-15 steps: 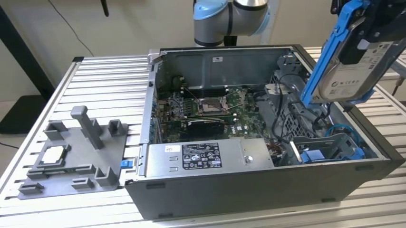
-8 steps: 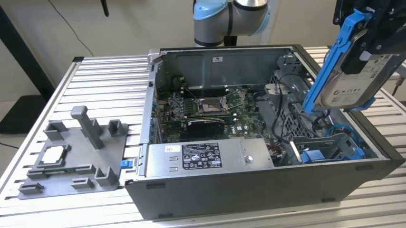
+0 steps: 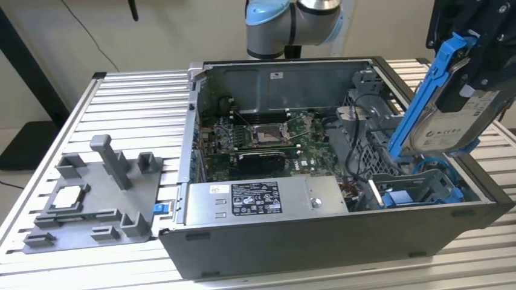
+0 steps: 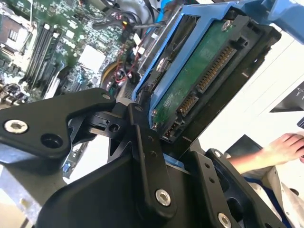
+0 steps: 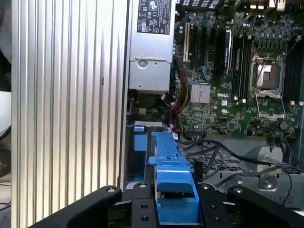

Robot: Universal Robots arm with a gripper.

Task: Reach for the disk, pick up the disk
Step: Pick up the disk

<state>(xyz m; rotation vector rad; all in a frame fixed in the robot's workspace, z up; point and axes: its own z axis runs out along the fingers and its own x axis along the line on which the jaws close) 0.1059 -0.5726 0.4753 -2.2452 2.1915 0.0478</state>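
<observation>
The disk [image 3: 448,127], a silver-grey drive with a white label in a bright blue bracket, hangs tilted on edge above the open computer case's end at the exterior view's right. My gripper [image 3: 477,72] is shut on its upper part, and the drive is clear of the case. In the second wrist view the disk's green circuit board [image 4: 199,90] faces the camera, with the gripper [image 4: 173,152] clamped on the blue frame. The first wrist view has the blue bracket [image 5: 166,156] pinched in the gripper [image 5: 175,204] between black fingers [image 5: 142,209].
The open case [image 3: 322,241] holds a motherboard [image 3: 266,136], a power supply [image 3: 258,199], loose cables and a blue bay [image 3: 419,190] right under the disk. A grey fixture [image 3: 96,193] with a small silver chip [image 3: 69,196] lies on the slatted table [image 3: 129,103]. A person's hand [image 4: 285,147] is nearby.
</observation>
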